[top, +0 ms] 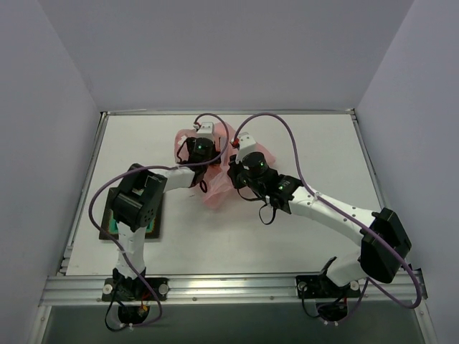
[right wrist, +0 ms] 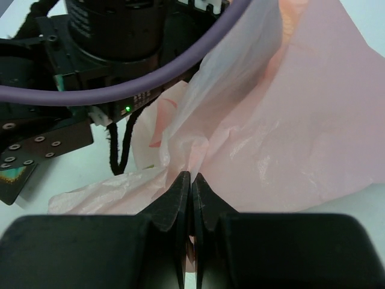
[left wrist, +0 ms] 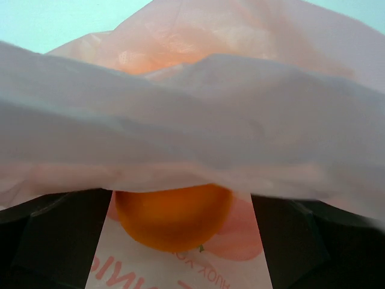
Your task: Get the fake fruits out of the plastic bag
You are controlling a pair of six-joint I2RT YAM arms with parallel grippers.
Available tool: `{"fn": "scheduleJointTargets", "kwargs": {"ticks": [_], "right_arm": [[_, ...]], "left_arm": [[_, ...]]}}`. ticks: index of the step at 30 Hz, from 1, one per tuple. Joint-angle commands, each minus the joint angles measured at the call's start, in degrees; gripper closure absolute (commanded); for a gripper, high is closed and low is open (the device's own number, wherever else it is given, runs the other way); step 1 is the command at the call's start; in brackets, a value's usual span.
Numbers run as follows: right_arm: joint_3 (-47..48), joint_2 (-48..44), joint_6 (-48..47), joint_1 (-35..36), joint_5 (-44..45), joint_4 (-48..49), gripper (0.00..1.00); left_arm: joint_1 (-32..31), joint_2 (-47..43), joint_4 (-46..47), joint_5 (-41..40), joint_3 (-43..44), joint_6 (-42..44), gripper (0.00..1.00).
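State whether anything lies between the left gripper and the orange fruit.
Nothing visible does: the orange fruit sits bare between the open fingers of the left gripper. A fold of the pink plastic bag only drapes over its top.

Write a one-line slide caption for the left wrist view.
Left gripper open beneath a fold of the pink plastic bag, its dark fingers either side of a round orange fake fruit.

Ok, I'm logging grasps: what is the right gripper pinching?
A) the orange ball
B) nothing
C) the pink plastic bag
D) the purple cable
C: the right gripper is shut on a fold of the pink plastic bag, as its wrist view shows.
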Motion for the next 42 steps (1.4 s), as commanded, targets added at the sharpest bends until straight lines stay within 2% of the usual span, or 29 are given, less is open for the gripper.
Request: {"fn": "scheduleJointTargets", "kwargs": {"ticks": [1, 4, 5, 7, 8, 9, 12, 14, 18, 22, 25, 30, 31, 32, 35, 36, 37, 40, 42], "right_arm": [[-0.25, -2.39, 0.33, -0.18, -1.36, 2.38, 1.00], [-0.43, -2.57, 0.24, -0.18, -1.72, 2.38, 1.00], [-0.52, -2.74, 0.24, -0.18, -1.72, 2.38, 1.00], [-0.61, -2.92, 0.07, -0.18, -1.45, 2.38, 1.00], [-0.78, -3.18, 0.06, -0.18, -1.45, 2.38, 1.00], [-0.78, -3.27, -0.02, -0.18, -1.37, 2.38, 1.00], [-1.40, -3.88, -0.11, -0.18, -0.93, 2.29, 1.00], [-1.66, -4.23, -0.20, -0.18, -0.49, 2.29, 1.00], [-1.75, -3.97, -0.64, -0.44, 0.30, 2.38, 1.00], [-1.49, -3.36, -1.17, -1.41, 0.92, 2.64, 1.00], [-1.66, -2.57, -1.25, -2.28, 0.57, 3.78, 1.00], [-1.92, -1.16, -1.25, -3.78, -0.13, 5.63, 1.00], [-1.92, -1.33, -1.17, -3.96, -0.13, 5.72, 1.00], [-2.01, -1.51, -1.17, -4.13, -0.13, 5.81, 1.00], [-2.89, -2.74, -0.99, -4.66, -0.84, 6.94, 1.00], [-3.07, -3.00, -0.82, -4.83, -1.36, 7.21, 1.00], [-3.33, -3.18, -0.73, -5.01, -2.32, 7.47, 1.00], [-4.38, -4.14, 0.06, -5.19, -4.17, 8.97, 1.00], [-5.26, -4.50, 0.15, -5.10, -4.62, 9.76, 1.00]], "left_arm": [[0.34, 1.47, -2.33, -1.49, 4.19, 2.72, 0.06], [0.43, 4.01, -2.86, -2.20, 6.30, 2.81, 0.01], [0.43, 4.46, -2.86, -2.37, 7.00, 2.90, 0.04], [0.34, 4.81, -2.16, -2.63, 7.27, 2.73, 0.16], [0.43, 4.72, -1.63, -2.64, 7.18, 2.64, 0.32], [0.43, 4.72, -1.54, -2.98, 7.27, 2.46, 0.38], [0.43, 3.76, -0.57, -2.90, 6.31, 2.46, 0.52], [0.43, 1.74, 0.48, -2.81, 4.99, 2.20, 0.57], [0.25, -5.63, 3.03, -1.41, -1.77, -0.17, 0.59], [-0.88, -18.35, 4.79, 1.58, -12.65, -3.86, 0.61], [-0.98, -25.48, 4.00, 5.97, -16.45, -6.67, 0.61], [-0.80, -34.63, -2.76, 13.61, -20.23, -7.47, 0.61], [-0.80, -39.00, -5.64, 13.88, -21.02, -7.47, 0.61], [-0.80, -41.39, -7.06, 13.28, -22.95, -7.30, 0.61], [-0.54, -51.68, -15.47, 3.46, -26.12, -9.21, 0.63], [-0.45, -54.23, -18.12, -0.23, -27.96, -10.18, 0.63], [-0.36, -58.34, -20.67, -8.18, -28.67, -10.89, 0.63], [0.87, -62.85, -33.75, -18.51, -29.99, -13.71, 0.60], [1.74, -63.22, -35.72, -20.64, -30.52, -14.67, 0.59]]}}
